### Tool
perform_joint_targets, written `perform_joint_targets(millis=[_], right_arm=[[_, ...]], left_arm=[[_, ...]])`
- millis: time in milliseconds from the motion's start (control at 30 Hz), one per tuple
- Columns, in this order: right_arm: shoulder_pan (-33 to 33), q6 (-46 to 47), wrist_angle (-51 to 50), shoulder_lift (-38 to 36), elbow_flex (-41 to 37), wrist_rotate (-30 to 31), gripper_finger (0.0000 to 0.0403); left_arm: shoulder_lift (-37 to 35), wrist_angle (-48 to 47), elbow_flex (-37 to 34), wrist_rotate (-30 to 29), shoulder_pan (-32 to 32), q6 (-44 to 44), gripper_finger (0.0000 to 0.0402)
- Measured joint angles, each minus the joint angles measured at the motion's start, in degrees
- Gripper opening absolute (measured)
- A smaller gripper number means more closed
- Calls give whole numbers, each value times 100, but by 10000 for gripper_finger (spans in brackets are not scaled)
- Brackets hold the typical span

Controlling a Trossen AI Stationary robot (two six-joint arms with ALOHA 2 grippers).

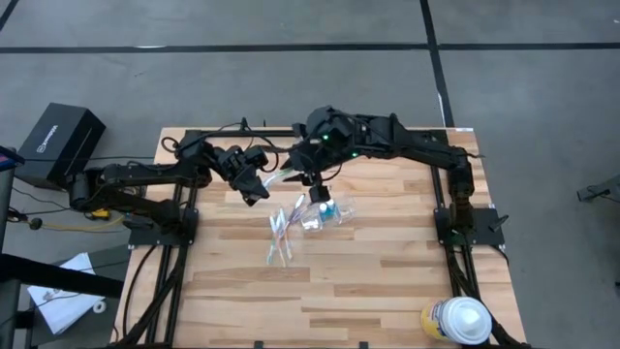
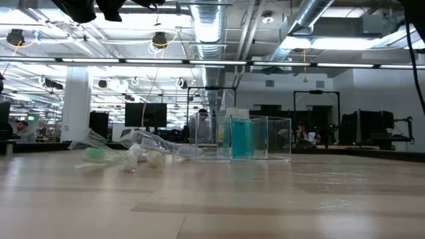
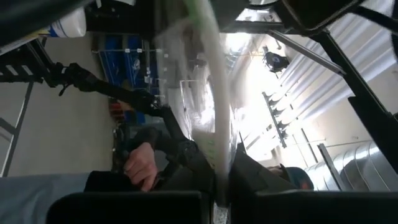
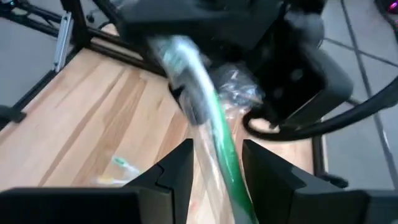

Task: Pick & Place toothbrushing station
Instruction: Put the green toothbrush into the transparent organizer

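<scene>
Left jaws are pinching one end of a green brush (image 4: 221,146), which is sealed in a clear wrapper. They look closed tight on it, w/ the shaft running straight out from betw. the tips. Right jaws are standing apart w/ the same brush passing thru the gap; no firm pinch is showing yet. Both sets are hanging above the desk (image 1: 387,281), facing each other, almost tip to tip.

Prob. reason: a mid-air handover, or one side is bracing the brush while the other gets a better grip on it. Holding it off the desk is giving both sides room to close on a thin, slippery item.

The cup (image 1: 339,213) is sitting on the desk just below and beyond the right jaws, w/ a teal tube (image 2: 242,138) upright inside it. Other brushes (image 1: 281,233) are lying loose, under and nearer the front than both jaws.

Pose: left arm (image 1: 145,177) is reaching in high from its base, wrist turned toward the other side. Right arm (image 1: 417,145) is stretching far across, elbow bent, wrist pointing at the left jaws.
</scene>
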Motion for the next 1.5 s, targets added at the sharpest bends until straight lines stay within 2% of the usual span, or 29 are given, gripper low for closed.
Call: perform_joint_targets(millis=[233, 500, 667, 767, 1033, 1300, 1500], right_arm=[[-10, 17, 327, -15, 26, -4, 106], [-10, 68, 302, -30, 28, -6, 60], [-6, 61, 279, -35, 28, -26, 16], [-18, 74, 271, -37, 28, -24, 14], [-199, 302, 168, -112, 31, 1, 9], [-423, 319, -52, -427, 33, 1, 7], [-706, 533, -164, -769, 39, -154, 7]], left_arm=[[-4, 64, 0, -30, 2, 19, 8], [-4, 81, 0, -13, 2, 16, 8], [-8, 121, 0, 17, 2, -4, 8], [-8, 137, 0, -14, 3, 39, 12], [-2, 267, 0, -326, 182, 356, 76], [-48, 313, 0, -17, 418, 334, 146], [-48, 407, 0, 290, 973, 438, 172]])
